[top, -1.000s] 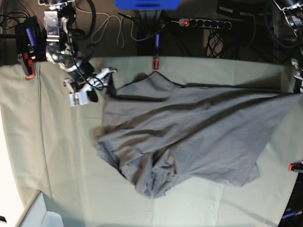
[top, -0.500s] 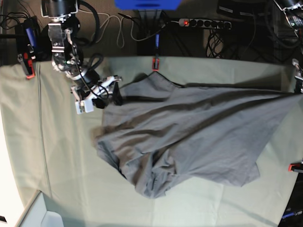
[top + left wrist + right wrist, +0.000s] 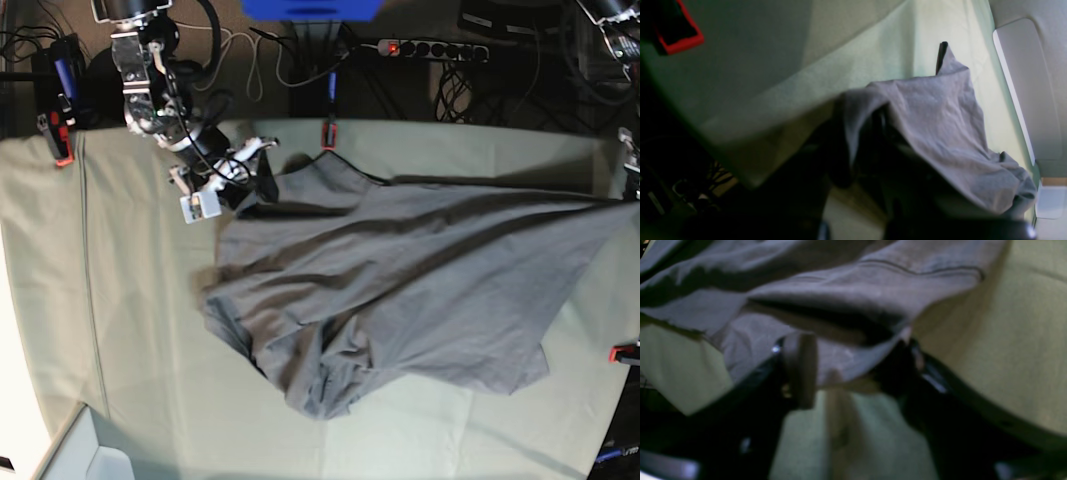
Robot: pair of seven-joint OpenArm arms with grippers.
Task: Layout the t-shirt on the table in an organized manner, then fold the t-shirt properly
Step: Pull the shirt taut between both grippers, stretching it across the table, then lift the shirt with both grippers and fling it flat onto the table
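Power strip [image 3: 432, 48] at upper centre-right of base view, red switch lit, dark cables trailing right. White cable [image 3: 232, 62] looped on dark floor at upper left. Blue object [image 3: 312, 9] at top centre edge, cut by frame. Red-black clamp [image 3: 327, 133] at top centre on cloth edge; second clamp [image 3: 61, 135] upper left; third [image 3: 625, 352] right edge, lower. Pale tray-like object [image 3: 85, 452] in lower-left corner, partly out of frame.
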